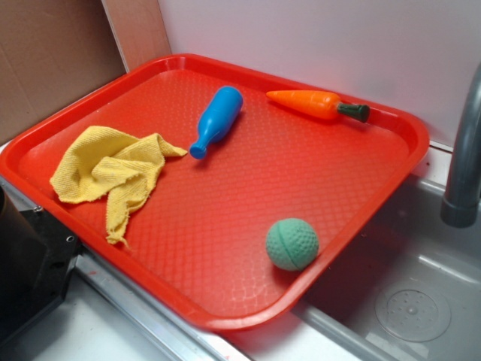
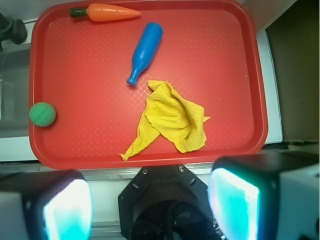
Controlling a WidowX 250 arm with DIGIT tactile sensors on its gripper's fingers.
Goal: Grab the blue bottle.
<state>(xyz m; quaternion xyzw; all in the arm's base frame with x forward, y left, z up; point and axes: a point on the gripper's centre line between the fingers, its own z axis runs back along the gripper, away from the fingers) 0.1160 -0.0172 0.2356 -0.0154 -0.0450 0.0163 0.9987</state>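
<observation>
The blue bottle [image 1: 218, 119] lies on its side on the red tray [image 1: 225, 248], its neck pointing toward the yellow cloth. In the wrist view the blue bottle [image 2: 145, 51] lies near the top middle of the tray [image 2: 90, 155]. My gripper [image 2: 150, 205] is high above the near edge of the tray, over the robot base, far from the bottle. Its jaws stand wide apart with nothing between them. The gripper itself is out of the exterior view.
An orange toy carrot [image 1: 316, 104] lies at the tray's far edge. A crumpled yellow cloth [image 1: 113, 174] sits on the left, a green ball [image 1: 291, 244] at the near right. A grey faucet [image 1: 464, 162] and sink [image 1: 406, 301] are to the right.
</observation>
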